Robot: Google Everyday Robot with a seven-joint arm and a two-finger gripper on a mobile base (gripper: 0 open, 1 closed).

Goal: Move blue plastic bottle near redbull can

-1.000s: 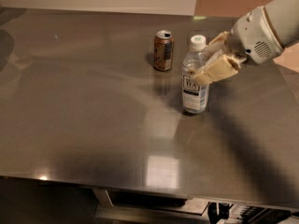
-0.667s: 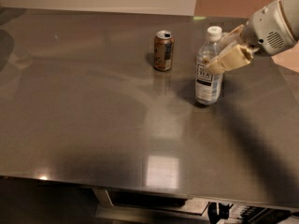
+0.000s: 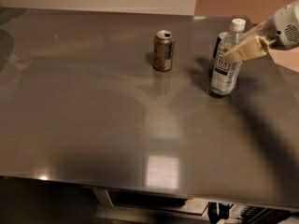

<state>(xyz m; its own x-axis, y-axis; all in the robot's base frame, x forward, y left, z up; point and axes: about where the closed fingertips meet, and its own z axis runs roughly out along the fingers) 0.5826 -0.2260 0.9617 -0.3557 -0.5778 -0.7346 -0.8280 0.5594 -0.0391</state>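
Note:
The blue plastic bottle (image 3: 225,66), clear with a white cap and a black-and-white label, stands upright at the right side of the grey table (image 3: 93,125). My gripper (image 3: 244,49) reaches in from the right and is shut on the bottle's upper body. I cannot tell whether the bottle's base touches the table. A dark slim can, the redbull can (image 3: 215,45), shows only as a sliver just behind the bottle's left side; most of it is hidden.
A brown and orange can (image 3: 163,50) with an open top stands left of the bottle, near the table's back middle. The table's right edge runs close behind my arm (image 3: 285,27). A white wall panel lies beyond the far edge.
My gripper has carried the bottle to the right and farther back, away from the brown can and up against the dark slim can.

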